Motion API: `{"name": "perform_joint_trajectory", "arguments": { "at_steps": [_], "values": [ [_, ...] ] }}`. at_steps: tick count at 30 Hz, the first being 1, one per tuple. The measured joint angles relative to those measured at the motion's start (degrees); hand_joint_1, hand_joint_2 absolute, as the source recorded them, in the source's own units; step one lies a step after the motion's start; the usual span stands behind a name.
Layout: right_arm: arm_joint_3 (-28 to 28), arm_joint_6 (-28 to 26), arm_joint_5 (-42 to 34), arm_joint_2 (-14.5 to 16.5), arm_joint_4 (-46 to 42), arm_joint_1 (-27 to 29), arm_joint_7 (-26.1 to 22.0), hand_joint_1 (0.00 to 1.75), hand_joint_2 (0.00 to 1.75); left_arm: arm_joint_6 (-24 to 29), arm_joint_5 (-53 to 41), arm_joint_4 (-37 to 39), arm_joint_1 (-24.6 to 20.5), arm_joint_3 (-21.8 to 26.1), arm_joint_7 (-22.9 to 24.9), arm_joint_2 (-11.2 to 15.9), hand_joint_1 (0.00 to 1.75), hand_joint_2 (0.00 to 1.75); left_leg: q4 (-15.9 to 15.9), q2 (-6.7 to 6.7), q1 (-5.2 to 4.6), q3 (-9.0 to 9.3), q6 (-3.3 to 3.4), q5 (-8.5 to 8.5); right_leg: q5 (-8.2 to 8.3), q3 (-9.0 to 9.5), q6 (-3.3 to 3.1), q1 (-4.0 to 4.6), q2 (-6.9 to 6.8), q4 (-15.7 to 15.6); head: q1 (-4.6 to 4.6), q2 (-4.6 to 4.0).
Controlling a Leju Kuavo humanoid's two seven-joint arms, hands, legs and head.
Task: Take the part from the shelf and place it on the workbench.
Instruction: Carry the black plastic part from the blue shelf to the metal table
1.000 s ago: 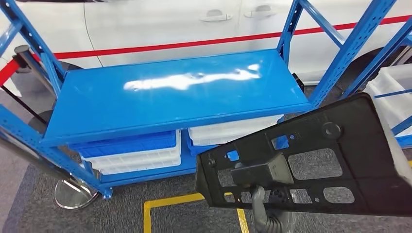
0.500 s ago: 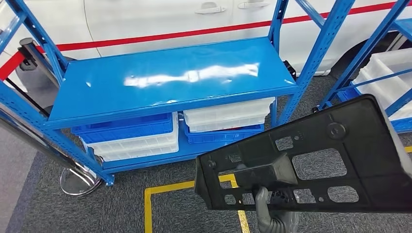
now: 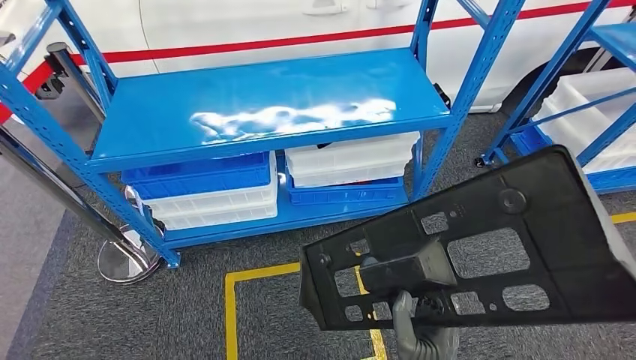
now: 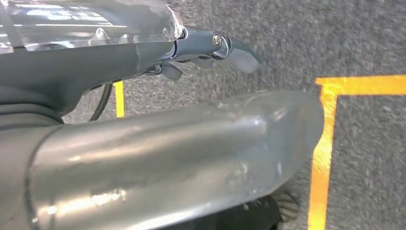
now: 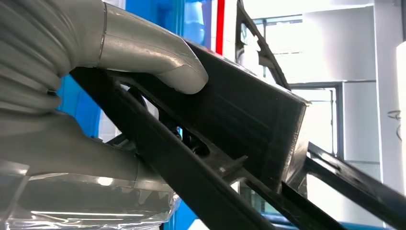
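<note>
The part is a flat black plastic panel with several cut-outs, held tilted low at the right of the head view, over the carpet. My right hand grips it from below, with one grey finger showing under its lower edge. Close up, the thumb presses on the part's black face. The blue shelf stands beyond, and its top board is bare and glossy. My left hand hangs over the grey carpet, holding nothing, with its fingers stretched out.
Blue and white bins sit stacked on the shelf's lower level. A yellow floor line crosses the carpet in front. A chrome post base stands at the shelf's left leg. A second blue rack with white bins is at the right, and a white car is behind.
The whole picture has shifted: the shelf now sits higher and looks smaller, with more carpet showing, so the camera has moved back. The part stays in my right hand.
</note>
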Motion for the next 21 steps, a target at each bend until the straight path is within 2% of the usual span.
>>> {"name": "perform_joint_trajectory", "arguments": {
  "at_steps": [2,3,4,5,6,7,8,9,10,11,13,14,15,17,18,19,20,21],
  "values": [
    [-0.3,0.6,-0.6,0.0,0.0,0.3,0.3,1.75,1.75,0.2,-0.1,0.0,0.1,0.0,0.4,0.0,0.0,0.0,0.0,0.61,0.05,-1.59,0.43,1.12,-5.64,-1.85,0.61,-0.3,0.14,6.2,0.3,-0.01],
    [-0.5,0.8,-0.9,0.0,0.0,0.5,0.4,1.75,1.75,0.3,-0.2,0.0,0.2,0.0,0.6,0.0,0.0,0.0,0.0,1.03,0.04,-2.4,0.44,1.68,-7.2,-2.68,0.9,-0.41,0.13,9.8,0.35,-0.01],
    [-0.7,1.0,-1.1,0.0,0.0,0.8,0.5,1.75,1.75,0.4,-0.2,-0.1,0.3,0.0,0.8,-0.1,0.0,0.0,0.1,1.53,0.04,-3.2,0.38,2.21,-7.29,-3.05,1.17,-0.52,0.12,12.6,0.38,-0.01],
    [-1.0,1.1,-1.3,0.0,0.1,1.1,0.5,1.75,1.75,0.3,-0.2,-0.1,0.4,0.0,0.8,-0.1,0.0,0.0,0.2,2.08,0.05,-3.97,0.27,2.68,-6.04,-2.63,1.37,-0.66,0.06,13.8,0.4,0.0],
    [-1.3,1.2,-1.4,0.1,0.1,1.5,0.5,1.75,1.75,0.3,-0.2,-0.1,0.4,0.0,0.9,-0.1,0.0,0.0,0.4,2.65,0.06,-4.68,0.12,3.07,-4.14,-1.22,1.5,-0.81,-0.14,13.0,0.43,0.0],
    [-1.5,1.3,-1.4,0.2,0.1,1.8,0.5,1.75,1.75,0.2,-0.2,-0.2,0.4,0.1,0.9,-0.2,0.0,0.0,0.7,3.18,0.08,-5.22,-0.08,3.37,-2.58,1.32,1.54,-0.92,-0.79,10.2,0.43,-0.01],
    [-1.8,1.4,-1.5,0.4,0.0,2.1,0.5,1.75,1.75,0.1,-0.2,-0.3,0.4,0.1,0.9,-0.2,0.0,0.0,1.1,3.66,0.02,-5.68,-0.32,3.54,-2.18,4.52,1.5,-0.88,-2.03,6.0,0.45,-0.01],
    [-2.1,1.6,-1.5,0.7,0.0,2.2,0.6,1.75,1.75,0.1,-0.2,-0.3,0.4,0.1,0.9,-0.3,0.0,0.0,1.5,4.14,-0.06,-5.97,-0.64,3.66,-2.77,7.4,1.15,-0.68,-3.15,1.7,0.45,-0.01],
    [-2.4,1.7,-1.5,1.0,0.0,2.4,0.6,1.75,1.75,0.1,-0.2,-0.4,0.4,0.2,0.8,-0.3,0.0,0.0,1.9,4.65,-0.15,-6.14,-0.98,3.79,-3.72,9.41,0.66,-0.46,-4.05,-1.6,0.45,0.0],
    [-2.7,1.8,-1.5,1.2,0.0,2.6,0.6,1.75,1.75,0.0,-0.3,-0.5,0.4,0.2,0.8,-0.4,0.0,0.0,2.1,5.22,-0.21,-6.25,-1.33,3.93,-4.56,10.3,0.08,-0.24,-4.32,-3.4,0.44,0.0],
    [-3.6,2.2,-1.3,1.8,0.0,3.3,0.6,1.75,1.75,0.0,-0.5,-0.5,0.3,0.2,0.7,-0.4,0.0,0.0,2.3,6.01,-0.05,-6.31,-2.06,4.08,-4.5,10.02,-1.22,-0.17,-3.34,-4.2,0.44,0.0],
    [-4.1,2.4,-1.2,2.1,0.0,3.8,0.6,1.75,1.75,0.0,-0.6,-0.5,0.2,0.2,0.6,-0.4,0.0,0.0,3.0,5.29,0.11,-6.57,-2.41,3.39,-4.13,9.76,-1.81,-0.21,-2.77,-4.3,0.4,-0.01],
    [-4.5,2.8,-1.0,2.5,-0.1,4.0,0.6,1.75,1.75,0.0,-0.7,-0.5,0.3,0.2,0.6,-0.4,0.0,0.0,4.7,3.95,0.28,-7.22,-2.71,1.87,-3.71,9.44,-2.38,-0.24,-2.19,-4.4,0.35,-0.02],
    [-5.3,3.6,-0.5,3.3,-0.1,4.3,0.5,1.75,1.75,-0.1,-1.0,-0.5,0.5,0.2,0.4,-0.4,0.0,0.0,11.4,0.81,0.5,-9.63,-3.06,-2.8,-3.0,8.6,-3.13,-0.12,-0.91,-4.3,0.2,-0.01],
    [-5.6,3.9,-0.2,3.7,-0.1,4.5,0.4,1.75,1.75,-0.1,-1.2,-0.5,0.5,0.2,0.4,-0.4,0.0,0.0,15.2,0.05,0.52,-10.93,-3.09,-4.75,-2.73,8.18,-3.29,0.02,-0.15,-4.2,0.17,-0.01],
    [-6.0,4.2,0.1,4.0,-0.1,4.7,0.3,1.75,1.75,-0.1,-1.3,-0.5,0.6,0.2,0.3,-0.4,0.0,0.0,17.8,-0.27,0.51,-11.69,-3.06,-5.67,-2.5,7.82,-3.35,0.17,0.61,-4.1,0.18,-0.01],
    [-6.3,4.4,0.3,4.3,-0.1,4.9,0.3,1.75,1.75,-0.1,-1.4,-0.5,0.5,0.2,0.2,-0.4,0.0,0.0,18.4,-0.43,0.5,-11.55,-2.92,-5.39,-2.33,7.51,-3.36,0.33,1.43,-3.9,0.17,-0.02],
    [-6.5,4.5,0.5,4.6,-0.2,5.2,0.2,1.75,1.75,-0.1,-1.5,-0.5,0.5,0.2,0.1,-0.4,0.0,0.0,16.7,-0.62,0.48,-10.33,-2.65,-4.01,-2.21,7.3,-3.32,0.48,2.25,-3.7,0.17,-0.02]
  ]
}}
